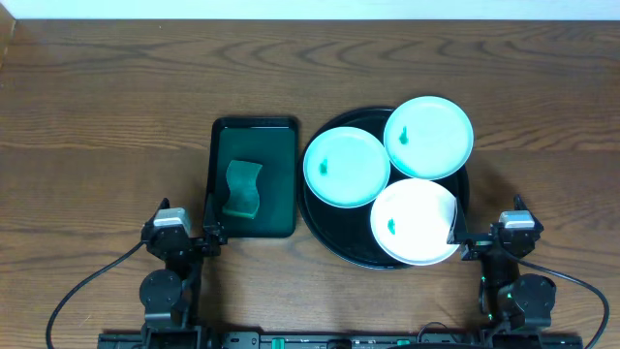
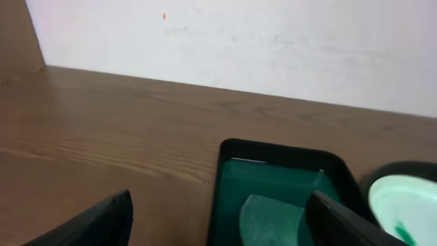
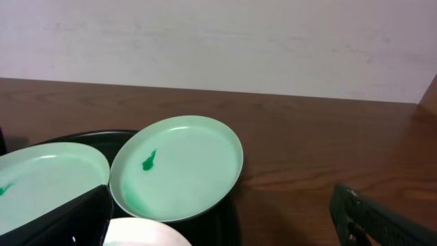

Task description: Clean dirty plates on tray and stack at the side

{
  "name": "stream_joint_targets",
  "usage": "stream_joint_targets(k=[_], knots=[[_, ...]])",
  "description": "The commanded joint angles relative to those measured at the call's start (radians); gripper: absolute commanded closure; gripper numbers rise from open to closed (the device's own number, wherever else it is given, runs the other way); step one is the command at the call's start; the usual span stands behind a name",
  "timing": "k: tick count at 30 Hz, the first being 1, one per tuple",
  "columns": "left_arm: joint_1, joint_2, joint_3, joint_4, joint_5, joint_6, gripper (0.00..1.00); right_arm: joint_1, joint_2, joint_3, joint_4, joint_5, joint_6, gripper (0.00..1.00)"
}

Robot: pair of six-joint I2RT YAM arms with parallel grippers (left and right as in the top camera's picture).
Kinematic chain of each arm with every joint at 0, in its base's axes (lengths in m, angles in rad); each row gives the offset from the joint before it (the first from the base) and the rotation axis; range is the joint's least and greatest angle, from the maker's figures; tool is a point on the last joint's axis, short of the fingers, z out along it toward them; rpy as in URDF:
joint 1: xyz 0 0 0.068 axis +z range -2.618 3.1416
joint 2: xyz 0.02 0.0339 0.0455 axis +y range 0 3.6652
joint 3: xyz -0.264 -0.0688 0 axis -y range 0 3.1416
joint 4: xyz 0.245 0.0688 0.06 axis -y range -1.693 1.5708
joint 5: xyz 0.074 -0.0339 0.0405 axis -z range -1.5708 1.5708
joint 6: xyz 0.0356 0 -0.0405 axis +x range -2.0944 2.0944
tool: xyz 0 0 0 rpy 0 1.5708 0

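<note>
Left claw (image 1: pixel 211 233) released, empty; sponge (image 1: pixel 243 190) just ahead, best pinch its middle. Right claw (image 1: pixel 463 240) released too; plate (image 1: pixel 412 221) just beside, brace its rim.

You have no text, label, brand, number or sign to read in any of the three views. The only marks on the plates (image 1: pixel 346 167) are small green smears, not writing. The tray (image 1: pixel 325 233) is plain glossy black, and the bench (image 1: pixel 116 87) shows only wood grain. A tiny red speck (image 2: pixel 164 15) on the wall (image 2: pixel 273 48) is too small for you to make out as a character.
</note>
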Motion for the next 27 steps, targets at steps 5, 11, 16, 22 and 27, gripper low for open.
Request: stream_joint_targets(k=[5, 11, 16, 22, 27], knots=[[0.0, 0.007, 0.077, -0.087, 0.167, -0.199, 0.19, 0.008, 0.002, -0.002, 0.008, -0.001, 0.013, 0.01], [0.0, 0.147, 0.338, -0.234, 0.243, -0.253, 0.19, 0.008, 0.002, -0.002, 0.028, -0.079, 0.037, 0.01], [0.0, 0.46, 0.72, -0.496, 0.28, -0.202, 0.19, 0.008, 0.005, 0.059, -0.019, -0.125, 0.122, 0.01], [0.0, 0.883, 1.228, -0.96, 0.282, -0.12, 0.19, 0.008, 0.195, 0.334, -0.148, -0.148, 0.14, 0.01], [0.0, 1.079, 1.381, -1.103, 0.282, -0.114, 0.19, 0.008, 0.503, 0.643, -0.34, -0.249, 0.132, 0.01]])
